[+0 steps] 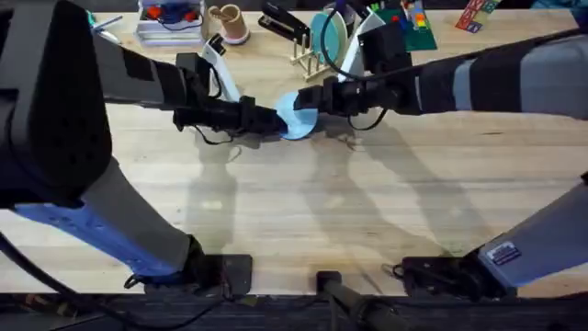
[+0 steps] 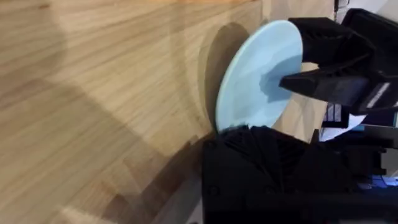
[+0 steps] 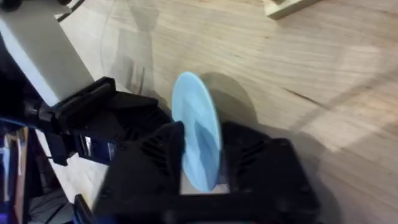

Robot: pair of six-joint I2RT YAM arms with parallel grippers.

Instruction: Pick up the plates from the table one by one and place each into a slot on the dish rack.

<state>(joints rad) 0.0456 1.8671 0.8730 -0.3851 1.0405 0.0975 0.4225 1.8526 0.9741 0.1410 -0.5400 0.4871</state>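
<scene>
Left gripper (image 1: 272, 119) and right gripper (image 1: 310, 97) meet mid-table, and we see both at the same pale blue plate (image 1: 296, 114), one on each side, with only the left pinching it. From the left wrist, our black fingers (image 2: 249, 140) clamp the plate's (image 2: 261, 71) near edge while the right gripper (image 2: 323, 62) straddles the far rim, still open. The right wrist shows the plate (image 3: 198, 134) held on edge above the table (image 1: 294, 211). Behind, the dish rack (image 1: 308, 57) already holds a teal plate (image 1: 328, 37).
</scene>
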